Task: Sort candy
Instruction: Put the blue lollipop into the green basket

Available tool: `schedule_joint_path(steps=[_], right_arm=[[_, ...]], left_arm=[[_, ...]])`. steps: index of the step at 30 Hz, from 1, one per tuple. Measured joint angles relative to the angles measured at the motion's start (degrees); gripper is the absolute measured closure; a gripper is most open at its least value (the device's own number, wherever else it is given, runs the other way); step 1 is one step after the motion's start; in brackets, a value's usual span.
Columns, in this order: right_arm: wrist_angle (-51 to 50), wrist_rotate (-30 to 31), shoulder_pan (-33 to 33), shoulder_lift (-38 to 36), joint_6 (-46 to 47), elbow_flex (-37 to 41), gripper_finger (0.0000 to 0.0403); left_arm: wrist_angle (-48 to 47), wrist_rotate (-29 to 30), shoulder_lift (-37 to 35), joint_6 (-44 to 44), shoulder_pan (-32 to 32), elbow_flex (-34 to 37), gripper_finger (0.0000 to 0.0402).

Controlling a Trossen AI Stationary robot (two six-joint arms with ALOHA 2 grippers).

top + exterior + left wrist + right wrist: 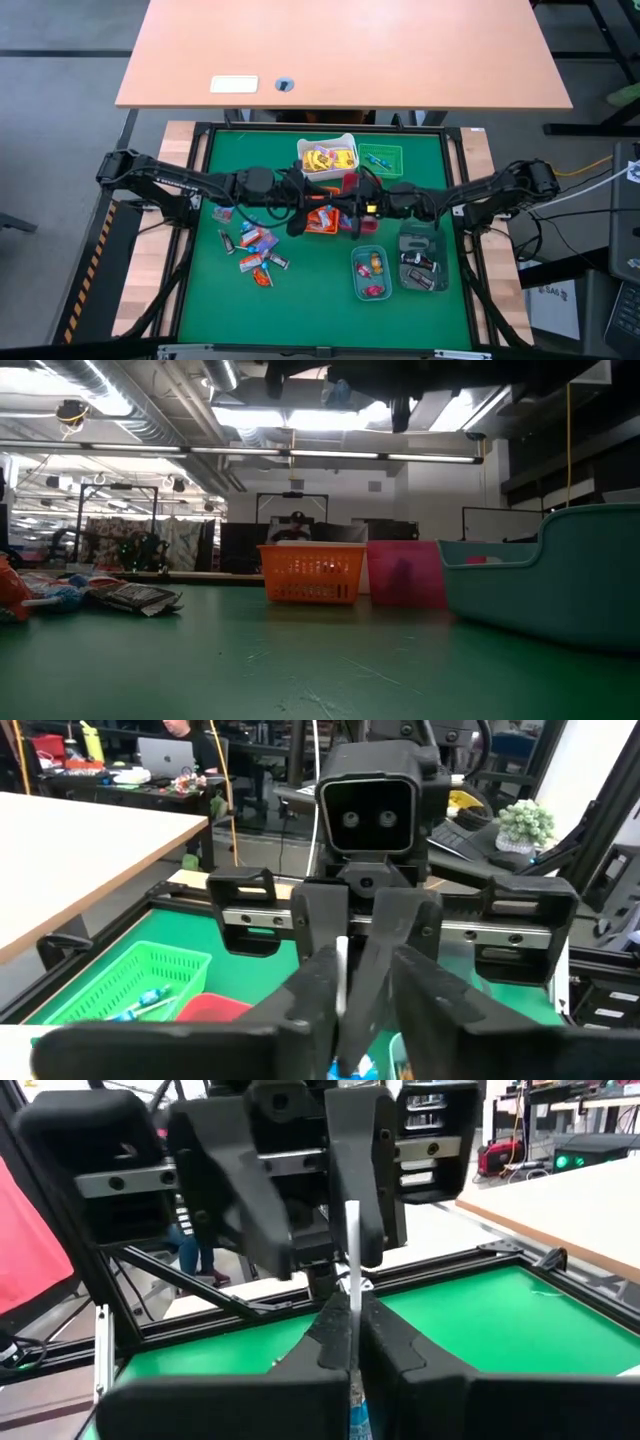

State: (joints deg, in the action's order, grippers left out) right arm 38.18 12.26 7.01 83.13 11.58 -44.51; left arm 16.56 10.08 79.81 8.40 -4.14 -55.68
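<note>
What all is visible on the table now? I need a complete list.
loose candy: small pile, mixed colours, left side
white bin: one, white, far middle
green bin: one, green, right of white bin
orange bin: one, orange, centre, under the grippers
red bin: one, red, right of orange bin
teal bin: one, near right
clear bin: one, right of teal bin
held candy: one, white-blue, in right gripper
left gripper: open, above centre
right gripper: shut on held candy

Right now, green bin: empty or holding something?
Not empty. High and left wrist views show a blue-wrapped candy lying inside the green bin.
</note>
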Motion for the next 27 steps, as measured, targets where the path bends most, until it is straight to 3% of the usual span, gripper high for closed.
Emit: schedule_joint_path(steps=[6,13,22,27], right_arm=[[-4.1,-3.4,-4.1,0.0,0.6,0.0,0.0400],[-16.7,-2.2,-10.1,-1.8,0.2,0.0,0.0401],[-41.5,8.2,-20.0,-6.1,-1.6,0.0,0.0400],[-50.7,9.2,-25.5,-6.1,-3.2,0.0,0.0398]], left_arm=[[0.3,0.4,0.0,0.0,1.1,0.0,0.0279],[0.8,-0.3,0.0,0.0,3.2,0.0,0.0271],[-1.0,-0.1,0.0,0.0,4.2,0.0,0.0271],[-2.6,-0.1,0.0,0.0,4.1,0.0,0.0271]])
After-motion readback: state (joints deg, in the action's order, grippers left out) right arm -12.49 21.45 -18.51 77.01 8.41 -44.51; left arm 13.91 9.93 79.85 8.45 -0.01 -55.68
